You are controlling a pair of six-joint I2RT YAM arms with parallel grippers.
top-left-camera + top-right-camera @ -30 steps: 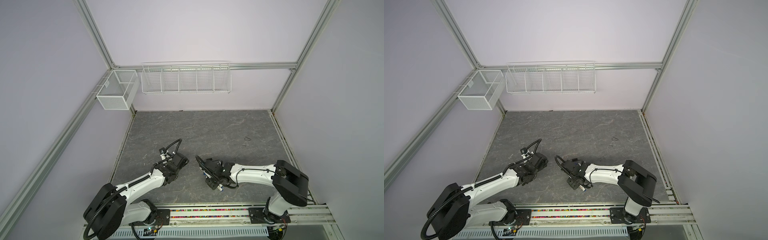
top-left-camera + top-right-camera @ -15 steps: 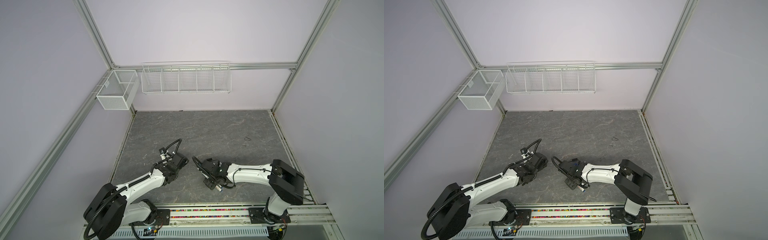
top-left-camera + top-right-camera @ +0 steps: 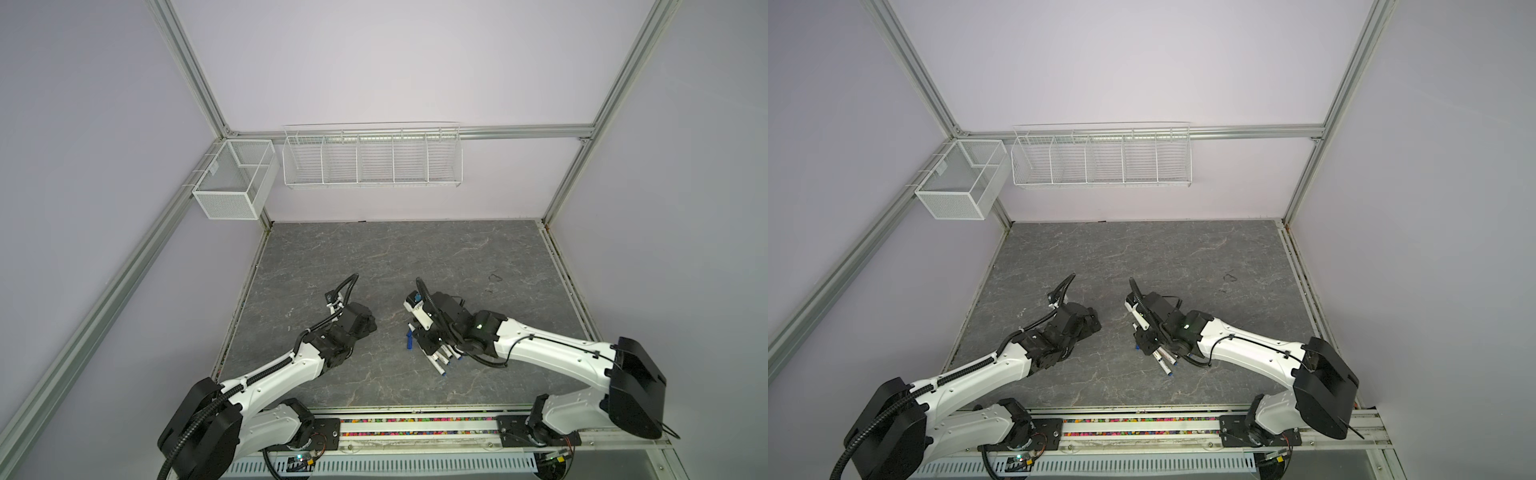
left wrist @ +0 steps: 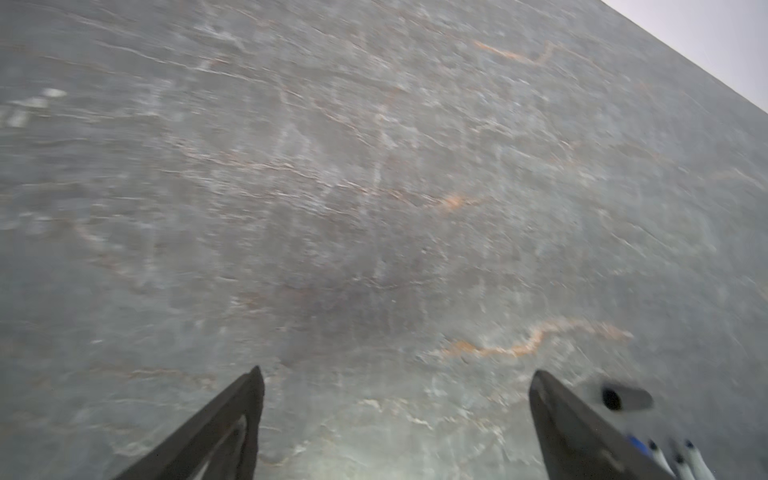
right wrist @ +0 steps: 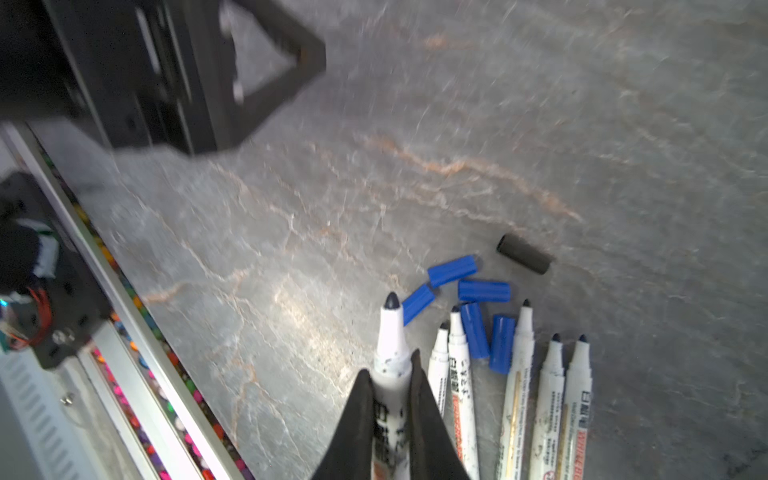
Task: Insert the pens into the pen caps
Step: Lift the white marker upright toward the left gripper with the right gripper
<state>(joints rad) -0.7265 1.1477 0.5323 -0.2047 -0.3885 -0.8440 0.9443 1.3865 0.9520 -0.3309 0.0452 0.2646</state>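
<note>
Nearest the camera is the rail (image 3: 415,430) both arms are bolted to. Just past that, the right gripper (image 5: 390,365) is pinched tight on one pen (image 5: 390,328), clamping the white barrel a little behind its dark tip. Five more pens (image 5: 519,374) lie side by side on the grey table (image 5: 291,208) right next to it, tips all pointing the same way. Five blue caps (image 5: 484,291) are scattered just ahead of those tips, two of them tucked in between the pen necks, and the lone black cap (image 5: 524,253) sits a bit beyond, apart from the blue ones. The left gripper (image 4: 397,374) is spread wide with nothing between its fingers, over bare table near the pile. Way at the back, a wire rack (image 3: 372,156) and a mesh basket (image 3: 232,183) hang off the frame.
</note>
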